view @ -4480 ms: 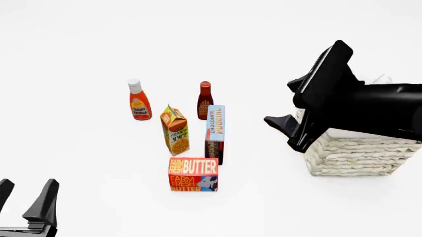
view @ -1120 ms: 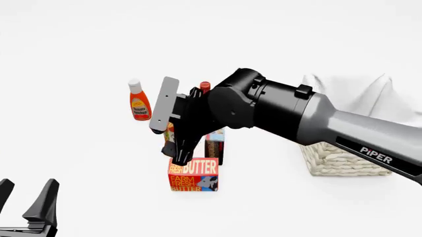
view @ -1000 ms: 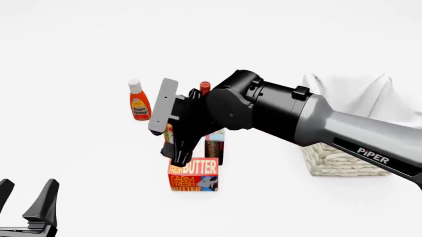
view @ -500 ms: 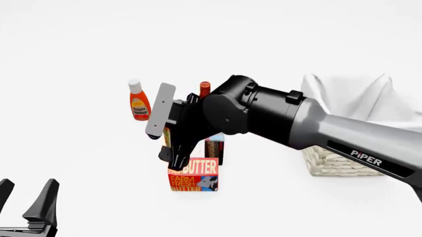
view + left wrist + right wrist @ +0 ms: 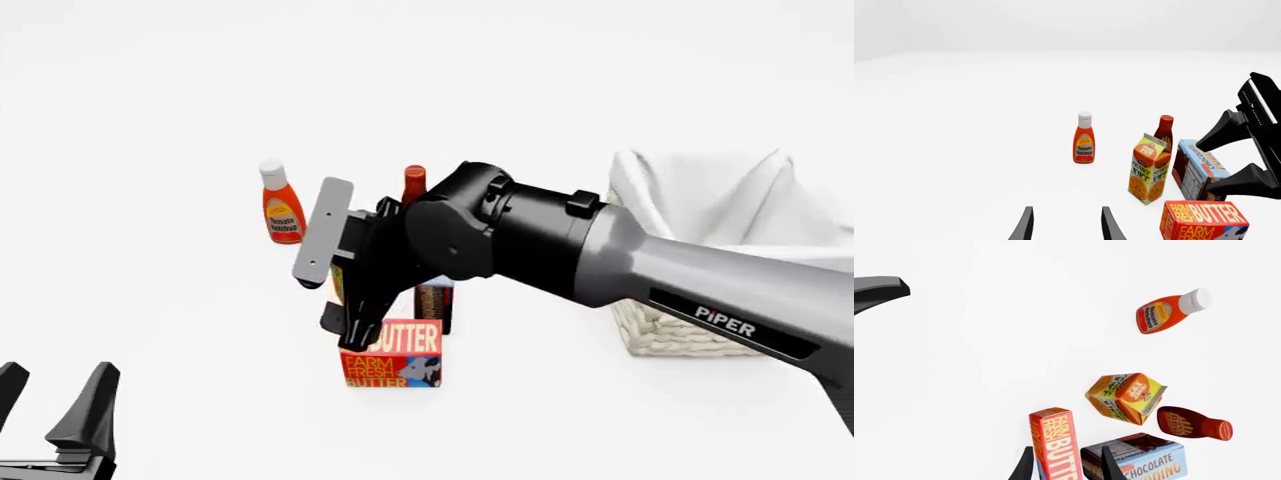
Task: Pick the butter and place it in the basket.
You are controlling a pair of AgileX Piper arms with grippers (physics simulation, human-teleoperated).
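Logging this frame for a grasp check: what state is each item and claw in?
butter: upright on table, ungripped
right claw: open, fingers straddling the butter's top
left claw: open, idle
basket: upright, cloth-lined
orange juice carton: upright
chocolate pudding box: upright
ketchup bottle: upright, capped

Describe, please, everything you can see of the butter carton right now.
The butter is a rectangular carton, red on top and orange in front, printed "FARM FRESH BUTTER" with a blue-and-white cow at one lower corner. It looks like printed card. It stands upright on the table, nearest the camera among the groceries, just in front of the pudding box. The right gripper straddles its top, open; contact is unclear.
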